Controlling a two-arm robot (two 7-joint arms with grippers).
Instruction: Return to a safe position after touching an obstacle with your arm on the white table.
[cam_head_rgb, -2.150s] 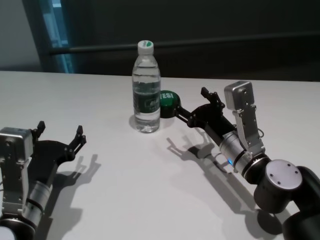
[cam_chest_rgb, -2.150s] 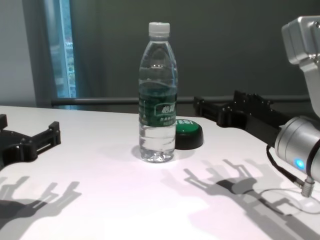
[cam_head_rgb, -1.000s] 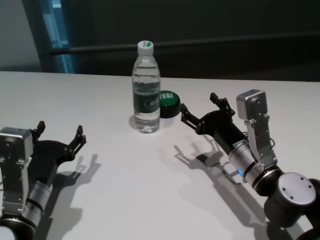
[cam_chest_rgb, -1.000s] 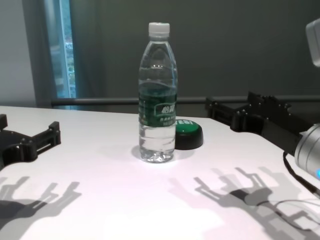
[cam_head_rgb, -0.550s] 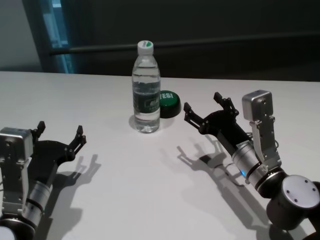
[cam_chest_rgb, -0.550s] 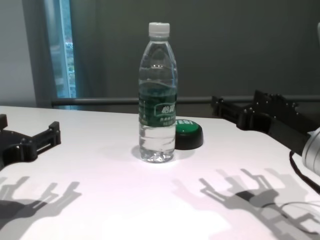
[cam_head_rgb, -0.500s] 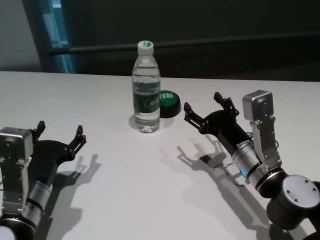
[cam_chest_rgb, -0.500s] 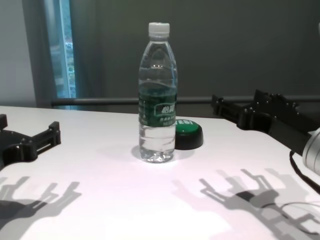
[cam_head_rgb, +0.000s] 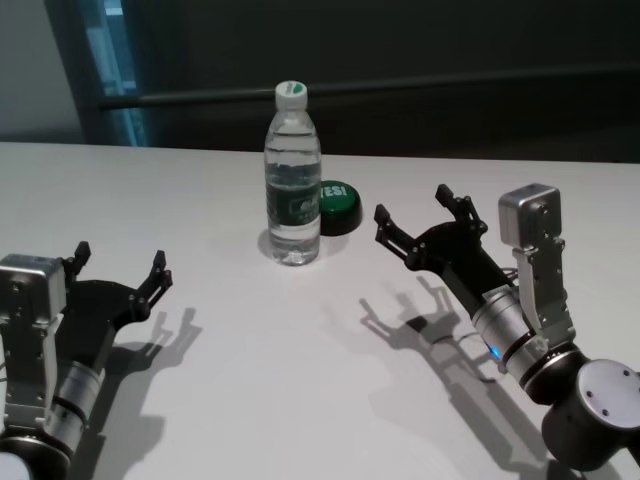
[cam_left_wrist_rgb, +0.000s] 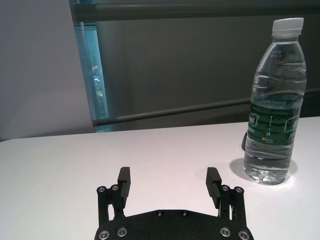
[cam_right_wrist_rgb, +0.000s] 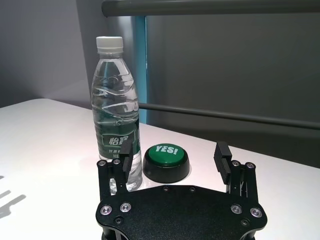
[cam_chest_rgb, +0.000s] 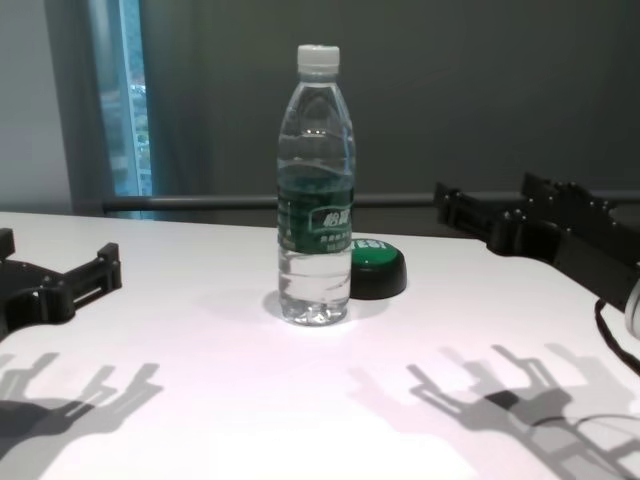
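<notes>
Right gripper (cam_head_rgb: 420, 213) has backed clear of bottle (cam_head_rgb: 292, 180)

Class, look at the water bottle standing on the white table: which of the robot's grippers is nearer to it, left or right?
The right. The right gripper hovers open just to the right of the water bottle, beyond the green button. The left gripper sits open farther off, nearer the robot on the bottle's left.

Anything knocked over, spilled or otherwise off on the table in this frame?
Nothing stands out. The tall clear plastic water bottle stands upright with its white cap on, no liquid on the white table. The low green button sits just behind it. The right pincer hangs open, clear of both; the left pincer is open at the near left.
</notes>
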